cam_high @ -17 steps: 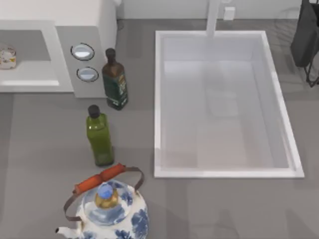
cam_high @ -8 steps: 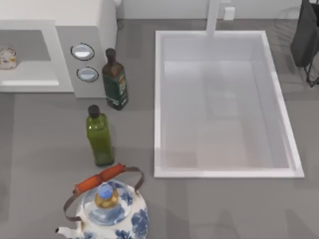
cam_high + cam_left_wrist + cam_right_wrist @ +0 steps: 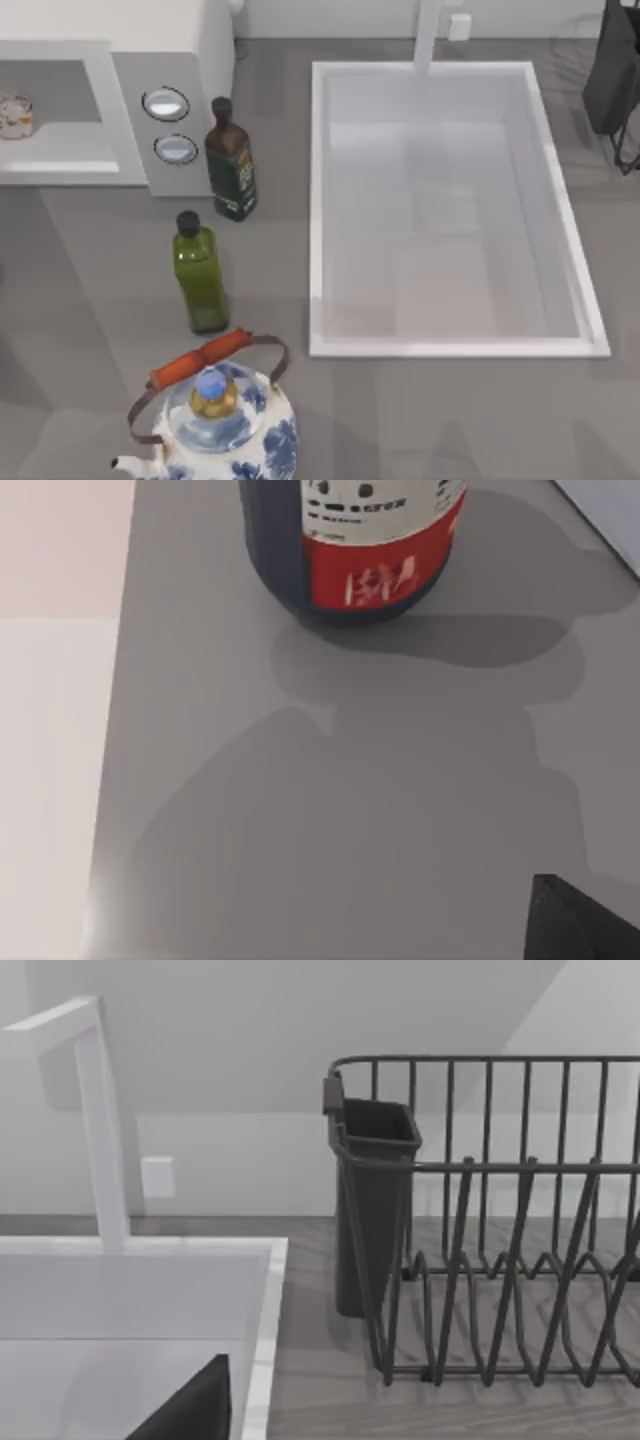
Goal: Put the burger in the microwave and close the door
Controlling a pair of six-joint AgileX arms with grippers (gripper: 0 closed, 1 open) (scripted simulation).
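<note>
On the grey tabletop (image 3: 90, 300), nearest the camera at about 7 o'clock in the top view, stands a blue-and-white porcelain kettle (image 3: 220, 425) with an orange-wrapped handle. Just beyond it, toward 9 o'clock, a green glass bottle (image 3: 200, 272) stands upright, and past that a dark olive-oil bottle (image 3: 230, 160) stands just beside the microwave (image 3: 150, 110) at 10 o'clock, next to its two chrome-ringed dials. The microwave's cavity is open to view, and the burger (image 3: 14, 115) sits inside it at the far left edge. A white sink (image 3: 318, 200) fills the middle and the 3 o'clock side, its faucet (image 3: 428, 35) at 12 o'clock. A dark dish rack (image 3: 615, 80) stands at 2 o'clock; the right wrist view shows its wires and cutlery cup (image 3: 370, 1210). The left wrist view shows a dark bottle with a red label (image 3: 355, 545) on the tabletop. Neither gripper's state can be told.
</note>
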